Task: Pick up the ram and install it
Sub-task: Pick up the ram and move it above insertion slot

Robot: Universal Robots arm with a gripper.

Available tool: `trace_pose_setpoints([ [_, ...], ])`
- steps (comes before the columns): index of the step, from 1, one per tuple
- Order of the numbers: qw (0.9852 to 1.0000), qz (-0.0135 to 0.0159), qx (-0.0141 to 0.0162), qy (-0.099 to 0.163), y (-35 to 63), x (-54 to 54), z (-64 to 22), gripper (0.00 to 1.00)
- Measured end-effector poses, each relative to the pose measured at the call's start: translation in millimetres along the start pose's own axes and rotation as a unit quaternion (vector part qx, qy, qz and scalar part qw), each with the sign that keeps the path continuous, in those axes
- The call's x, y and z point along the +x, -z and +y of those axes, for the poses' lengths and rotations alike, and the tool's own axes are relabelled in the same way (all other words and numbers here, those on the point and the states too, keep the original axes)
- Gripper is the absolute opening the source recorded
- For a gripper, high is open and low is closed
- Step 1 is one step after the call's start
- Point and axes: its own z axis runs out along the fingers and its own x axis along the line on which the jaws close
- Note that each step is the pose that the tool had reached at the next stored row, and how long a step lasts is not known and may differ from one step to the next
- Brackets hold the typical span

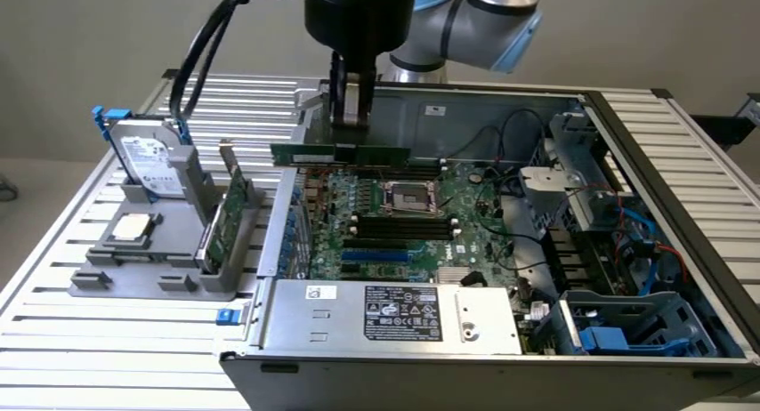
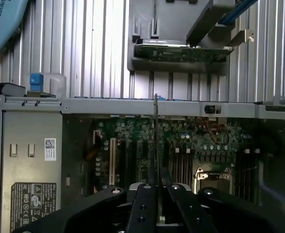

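The gripper (image 1: 349, 119) is closed on the ram (image 1: 342, 153), pinching its upper edge near the middle. The green stick hangs level just above centre in the exterior view, over the far part of the motherboard (image 1: 475, 242) inside the open case (image 1: 475, 108). In the wrist view the ram (image 2: 155, 141) shows edge-on as a thin line running out from the gripper (image 2: 158, 189). It is clear of the board, not seated. The black slots (image 1: 404, 222) lie lower in the frame, below the processor socket (image 1: 410, 196).

Risks, as I judge them: a narrow pinch at one point lets the stick pivot, so one end could reach a slot first and jam. A small sideways offset would land its edge on a slot wall or neighbouring parts — pressing then could bend the stick or make it slip in the grip. Whether the slot latches stand open I cannot tell.
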Motion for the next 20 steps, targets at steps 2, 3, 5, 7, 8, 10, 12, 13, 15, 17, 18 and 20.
trace_pose_setpoints([
  [2, 1.0, 0.0, 0.0, 0.0, -2.9, -2.2, -9.3, 0.14],
  [3, 1.0, 0.0, -0.0001, 0.0, -4.3, -4.0, -13.9, 0.14],
  [5, 1.0, 0.0, -0.0001, 0.0, -7.4, -8.5, -23.4, 0.14],
  [7, 1.0, 0.0, -0.0001, 0.0, -10.5, -13.8, -32.8, 0.14],
  [8, 1.0, 0.0, 0.0, 0.0, -12.1, -16.5, -37.2, 0.14],
  [10, 1.0, 0.0, -0.0001, 0.0, -14.8, -21.6, -44.2, 0.14],
  [12, 1.0, 0.0, 0.0, 0.0, -17.1, -24.7, -49.4, 0.14],
  [13, 1.0, 0.0, 0.0, -0.001, -18.2, -25.3, -52.0, 0.14],
  [15, 1.0, -0.0004, 0.0001, -0.003, -20.6, -25.6, -56.9, 0.14],
  [17, 1.0, -0.0005, 0.0002, -0.005, -22.8, -26.1, -62.1, 0.14],
  [18, 1.0, -0.0005, 0.0002, -0.006, -23.7, -26.4, -64.6, 0.14],
  [20, 1.0, -0.0007, 0.0003, -0.008, -25.6, -27.2, -69.4, 0.14],
])
